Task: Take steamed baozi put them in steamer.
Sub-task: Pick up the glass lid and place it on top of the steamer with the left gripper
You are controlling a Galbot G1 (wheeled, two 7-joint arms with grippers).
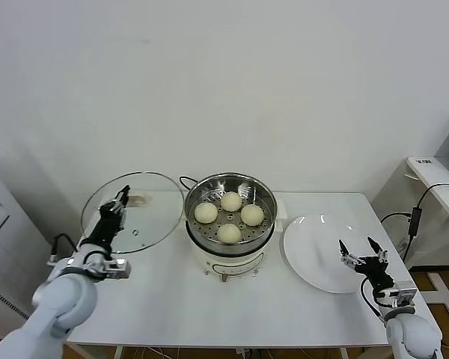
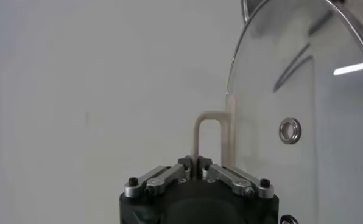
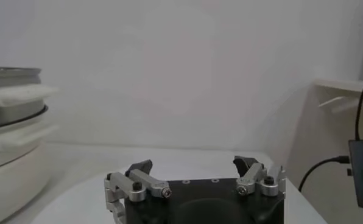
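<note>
Several cream-white steamed baozi (image 1: 229,232) lie on the perforated floor of the steel steamer (image 1: 209,183), which sits on a white cooker base (image 1: 224,262) at the table's middle. Left of it, my left gripper (image 1: 123,196) holds the round glass lid (image 1: 146,217) tilted above the table. In the left wrist view that gripper (image 2: 197,163) is shut on one leg of the lid's cream handle (image 2: 209,119), with the glass lid (image 2: 303,122) beside it. My right gripper (image 1: 358,245) hangs open and empty over the plate; its fingers stand wide apart (image 3: 193,164). The steamer (image 3: 11,76) is well off to its side.
A flat white plate (image 1: 314,239) lies right of the steamer, with nothing on it. A black cord (image 1: 185,180) runs behind the cooker. A white side table (image 1: 441,183) with a hanging cable (image 1: 415,217) stands past the right table edge, and a grey cabinet (image 1: 0,247) at the left.
</note>
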